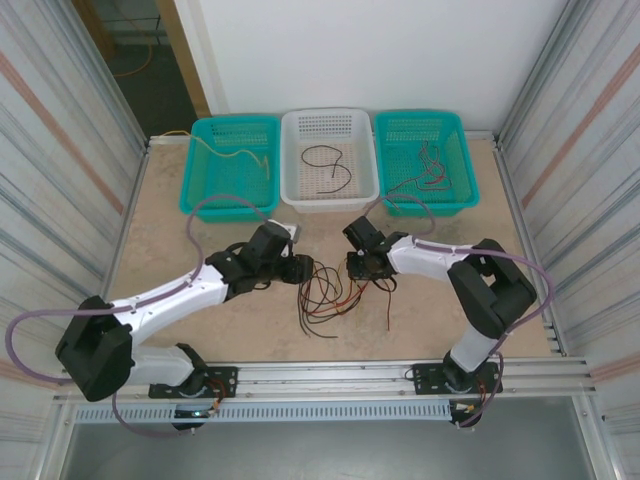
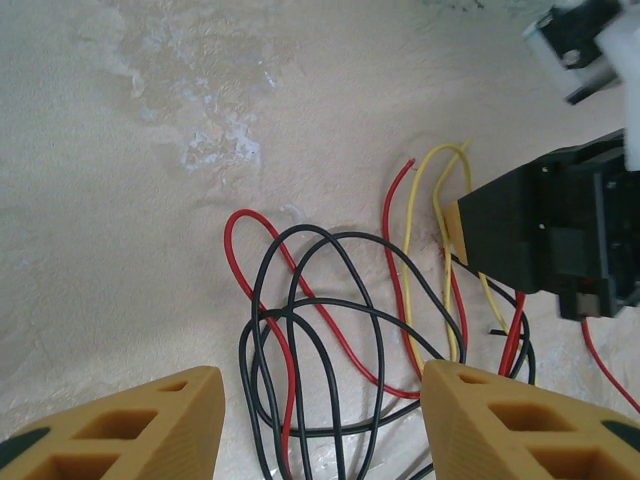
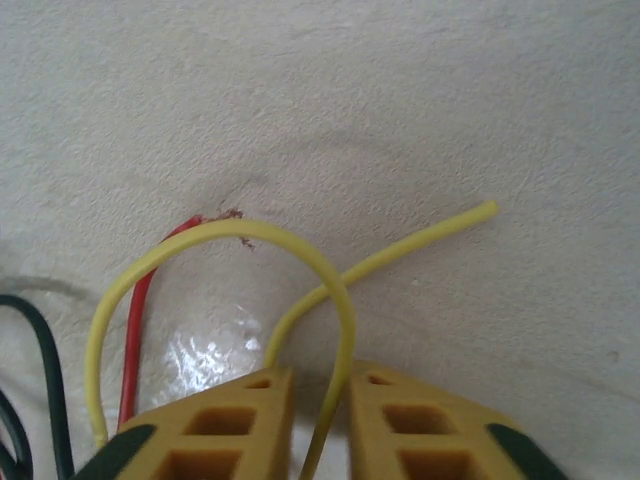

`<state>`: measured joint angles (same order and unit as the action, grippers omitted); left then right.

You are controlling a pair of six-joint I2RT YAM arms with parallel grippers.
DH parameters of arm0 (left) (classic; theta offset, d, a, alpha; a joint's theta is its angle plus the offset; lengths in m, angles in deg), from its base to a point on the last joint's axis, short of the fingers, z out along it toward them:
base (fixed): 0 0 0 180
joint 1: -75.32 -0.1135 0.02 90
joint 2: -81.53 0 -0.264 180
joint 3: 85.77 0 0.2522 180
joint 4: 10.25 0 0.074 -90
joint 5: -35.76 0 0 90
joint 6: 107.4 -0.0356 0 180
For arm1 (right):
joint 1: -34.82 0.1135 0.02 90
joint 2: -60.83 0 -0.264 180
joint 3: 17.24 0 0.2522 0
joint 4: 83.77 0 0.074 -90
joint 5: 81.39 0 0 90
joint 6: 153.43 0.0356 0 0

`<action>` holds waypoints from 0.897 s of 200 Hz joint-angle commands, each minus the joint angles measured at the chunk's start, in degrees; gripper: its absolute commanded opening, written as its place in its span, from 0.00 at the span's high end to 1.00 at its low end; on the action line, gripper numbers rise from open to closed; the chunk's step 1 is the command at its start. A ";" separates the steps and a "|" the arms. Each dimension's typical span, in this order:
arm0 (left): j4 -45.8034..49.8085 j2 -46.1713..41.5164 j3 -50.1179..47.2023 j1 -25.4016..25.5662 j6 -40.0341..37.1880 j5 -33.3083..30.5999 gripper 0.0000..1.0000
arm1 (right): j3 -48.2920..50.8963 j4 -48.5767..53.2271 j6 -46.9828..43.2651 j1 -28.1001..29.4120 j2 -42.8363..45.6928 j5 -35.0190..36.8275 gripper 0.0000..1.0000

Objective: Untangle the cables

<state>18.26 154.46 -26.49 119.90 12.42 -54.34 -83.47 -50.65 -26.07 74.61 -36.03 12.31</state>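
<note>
No text, label, brand or number can be read in any of the views. The baskets [image 1: 232,128] and the arms [image 1: 190,290] have plain surfaces, as far as one can see at this sharpness.

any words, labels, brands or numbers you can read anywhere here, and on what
No readable text in any view.
The white basket, left teal basket, right teal basket, tangled cables, table, left gripper and right gripper all look plain, with no label, number or sign visible.
</note>
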 commanded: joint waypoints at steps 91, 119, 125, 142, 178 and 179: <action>-5.71 1.03 2.90 0.50 -2.16 3.26 0.43 | -0.09 0.75 -2.21 2.97 20.55 1.95 1.00; -8.06 2.55 4.90 1.47 -3.32 4.21 0.42 | 0.08 -0.51 -2.30 3.85 26.69 1.83 1.00; -8.63 2.94 5.38 1.73 -3.49 4.38 0.42 | 0.15 -0.86 -2.30 4.00 27.86 1.88 1.00; -10.80 3.86 6.03 2.25 -3.92 5.87 0.41 | 0.26 -1.74 -1.82 4.14 30.72 1.61 1.00; -14.45 5.67 6.48 2.62 -3.14 7.77 0.41 | 0.66 -4.32 -0.13 4.24 36.12 1.49 1.00; -14.60 5.70 6.45 2.62 -3.08 7.94 0.41 | 0.68 -4.41 -0.07 4.24 36.30 1.49 1.00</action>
<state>7.79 158.98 -21.37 122.24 9.82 -48.94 -83.54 -52.16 -26.96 78.41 -3.60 13.34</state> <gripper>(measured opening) 0.592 0.062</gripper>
